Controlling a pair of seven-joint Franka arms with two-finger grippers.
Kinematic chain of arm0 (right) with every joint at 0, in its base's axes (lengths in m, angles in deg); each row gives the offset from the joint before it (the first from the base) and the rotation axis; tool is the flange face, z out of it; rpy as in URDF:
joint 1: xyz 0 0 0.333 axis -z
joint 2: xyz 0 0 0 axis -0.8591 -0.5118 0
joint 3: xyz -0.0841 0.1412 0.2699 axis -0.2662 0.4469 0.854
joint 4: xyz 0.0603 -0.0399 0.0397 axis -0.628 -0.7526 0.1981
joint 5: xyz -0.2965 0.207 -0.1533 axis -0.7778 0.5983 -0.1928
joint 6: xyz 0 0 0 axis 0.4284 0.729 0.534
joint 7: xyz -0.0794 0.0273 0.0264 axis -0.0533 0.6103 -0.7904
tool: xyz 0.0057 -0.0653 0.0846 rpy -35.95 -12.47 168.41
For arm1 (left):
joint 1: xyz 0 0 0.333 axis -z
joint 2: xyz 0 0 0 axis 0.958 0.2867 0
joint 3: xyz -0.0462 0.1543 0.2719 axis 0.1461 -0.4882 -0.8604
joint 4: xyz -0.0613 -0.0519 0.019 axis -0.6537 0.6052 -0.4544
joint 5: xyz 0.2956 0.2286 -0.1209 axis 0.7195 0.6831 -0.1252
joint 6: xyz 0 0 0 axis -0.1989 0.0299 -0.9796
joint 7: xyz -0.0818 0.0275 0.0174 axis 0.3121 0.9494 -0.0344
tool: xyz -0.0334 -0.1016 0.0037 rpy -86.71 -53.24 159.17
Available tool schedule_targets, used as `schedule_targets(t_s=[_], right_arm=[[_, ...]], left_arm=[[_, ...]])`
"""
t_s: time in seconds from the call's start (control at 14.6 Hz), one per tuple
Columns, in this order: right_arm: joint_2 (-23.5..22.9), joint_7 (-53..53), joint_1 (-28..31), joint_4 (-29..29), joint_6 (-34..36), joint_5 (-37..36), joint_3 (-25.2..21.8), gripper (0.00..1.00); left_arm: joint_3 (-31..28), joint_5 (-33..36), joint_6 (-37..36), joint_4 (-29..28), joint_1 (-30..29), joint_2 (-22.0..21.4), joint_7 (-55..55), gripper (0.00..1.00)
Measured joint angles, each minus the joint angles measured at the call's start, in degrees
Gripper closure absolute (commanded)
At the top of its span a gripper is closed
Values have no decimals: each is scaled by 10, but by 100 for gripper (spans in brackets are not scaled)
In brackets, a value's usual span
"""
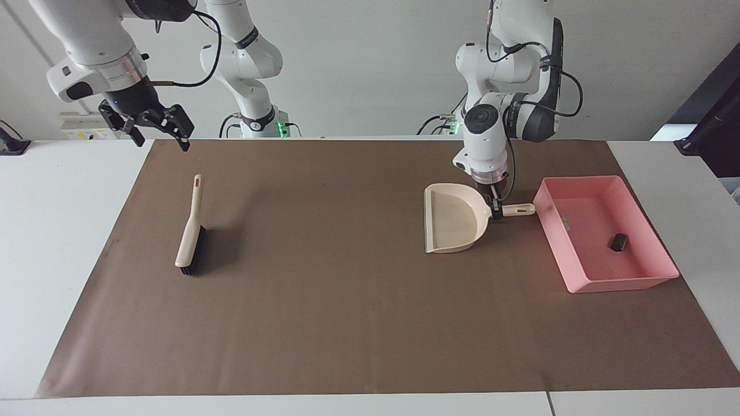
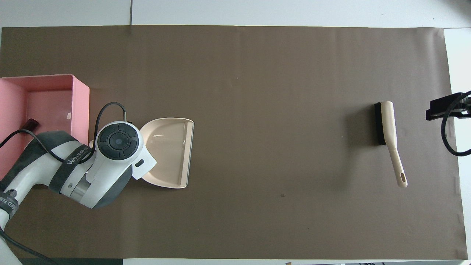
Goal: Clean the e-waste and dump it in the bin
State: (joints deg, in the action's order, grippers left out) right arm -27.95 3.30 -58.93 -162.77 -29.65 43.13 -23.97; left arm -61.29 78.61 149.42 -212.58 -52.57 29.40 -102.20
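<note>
Letting go of the beige dustpan (image 1: 454, 219) at the root of its handle, the left gripper (image 1: 492, 207) stands straight down over the brown mat (image 1: 347, 300), its fingers opening around the handle where it joins the pan. The dustpan lies flat on the mat with its open mouth turned toward the right arm's end of the table and its handle tip pointing at the bin (image 1: 659, 276), close to the pink wall though whether the two touch cannot be told. In the overhead view the left arm's wrist covers the handle and part of the pan (image 2: 169, 156), so the fingers' place reads only from the facing view. The bin sits just beside the dustpan, toward the left arm's end of the table, and both pieces of e-waste lie inside it: the black block (image 1: 618, 242) on the floor of the bin (also visible near the wall in the overhead view (image 2: 31, 124)) and the whitish-grey block (image 1: 564, 221), a small speck with a touch of green, close to the bin wall nearest the dustpan. Well apart from the dustpan, toward the right arm's end, the brush (image 1: 191, 231) lies on the mat, on its side, bristles toward the dustpan. The right gripper (image 1: 155, 128) hangs in the air with its fingers spread, over the mat's edge near the brush.
</note>
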Motion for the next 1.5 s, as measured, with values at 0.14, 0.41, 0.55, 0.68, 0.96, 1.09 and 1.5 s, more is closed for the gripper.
schedule_targets(t_s=[0.14, 0.41, 0.55, 0.68, 0.96, 1.09, 1.5], right_arm=[[-1, 0, 0, 3, 0, 0, 2, 0], [-19, -2, 0, 38, 17, 0, 2, 0], [-25, -5, 0, 40, 17, 0, 2, 0], [-27, -6, 0, 40, 17, 0, 2, 0], [-27, -6, 0, 39, 17, 0, 2, 0], [-27, -6, 0, 39, 17, 0, 2, 0], [-27, -6, 1, 39, 17, 0, -1, 0]], left_arm=[[-4, 0, -38, 17, -3, -15, 22, 3], [-9, -25, -128, 24, -67, -66, 96, 2], [-12, -67, -141, 23, -121, -80, 158, 2], [-15, -85, -141, 26, -164, -84, 236, 2], [-15, -126, -141, 65, -190, -85, 378, 2], [-15, -149, -149, 103, -197, -85, 431, 2], [-15, -224, -261, 268, -206, -62, 512, 2]])
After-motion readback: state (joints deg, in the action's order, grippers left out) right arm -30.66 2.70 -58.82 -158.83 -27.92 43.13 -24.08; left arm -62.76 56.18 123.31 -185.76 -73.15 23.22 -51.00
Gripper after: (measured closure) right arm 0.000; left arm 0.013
